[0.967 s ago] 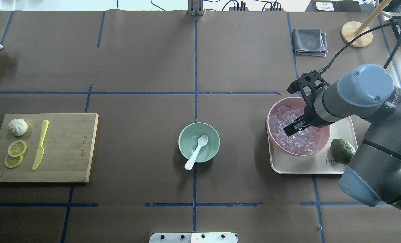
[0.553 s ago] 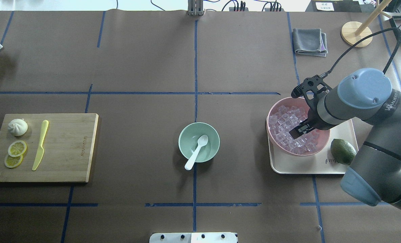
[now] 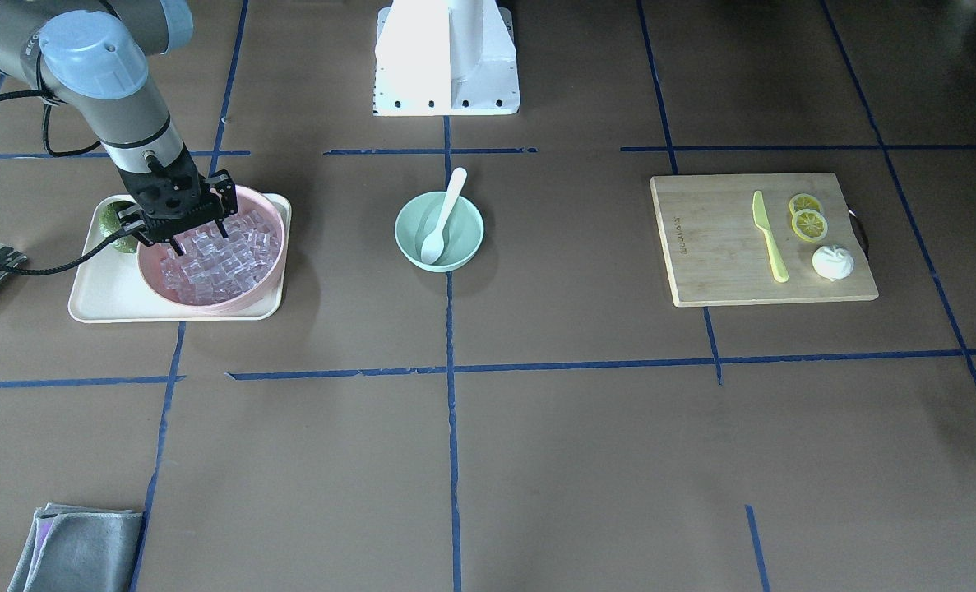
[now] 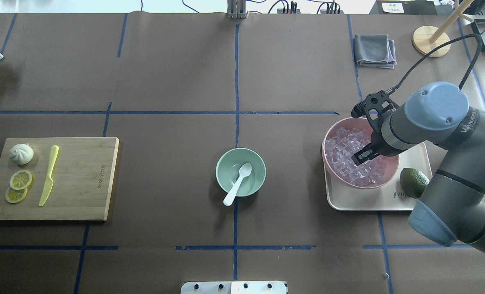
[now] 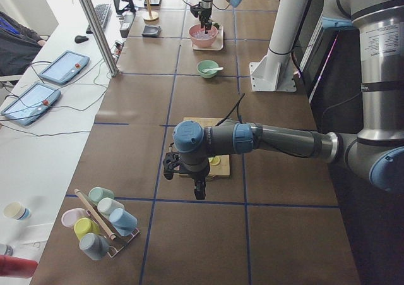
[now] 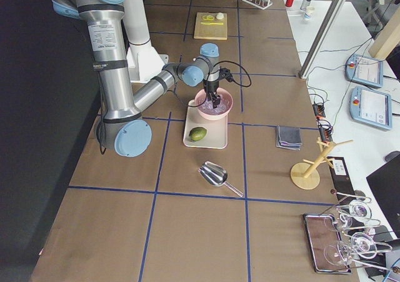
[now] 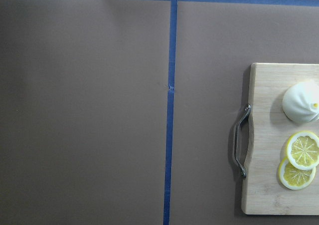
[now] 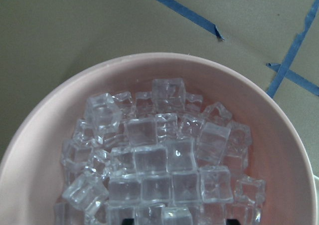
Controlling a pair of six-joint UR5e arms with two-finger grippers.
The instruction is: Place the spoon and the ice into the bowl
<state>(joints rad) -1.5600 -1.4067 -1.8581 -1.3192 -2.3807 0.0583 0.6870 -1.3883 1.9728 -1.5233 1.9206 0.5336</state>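
The white spoon point(image 4: 237, 183) lies in the mint-green bowl point(image 4: 226, 161) at the table's middle, scoop inside and handle over the near rim; both also show in the front view, spoon point(image 3: 442, 218) and bowl point(image 3: 409, 218). Many clear ice cubes point(image 4: 342, 149) fill the pink bowl point(image 4: 325, 161). My right gripper point(image 4: 358, 157) points down into that ice pile, jaws open, with cubes point(image 8: 149, 160) between the dark fingertips point(image 8: 232, 220). My left gripper point(image 5: 199, 190) shows only in the left side view, near the cutting board's end; I cannot tell if it is open or shut.
The pink bowl stands on a cream tray point(image 4: 389, 202) beside an avocado point(image 4: 414, 182). A cutting board point(image 4: 83, 179) at the left holds a yellow-green knife point(image 4: 48, 175), lemon slices and a bun. A grey cloth point(image 4: 375, 50) and a wooden stand point(image 4: 430, 41) are at the far right.
My right gripper has sunk lower into the ice in the pink bowl and shifted slightly right. The spoon and the mint-green bowl have not moved.
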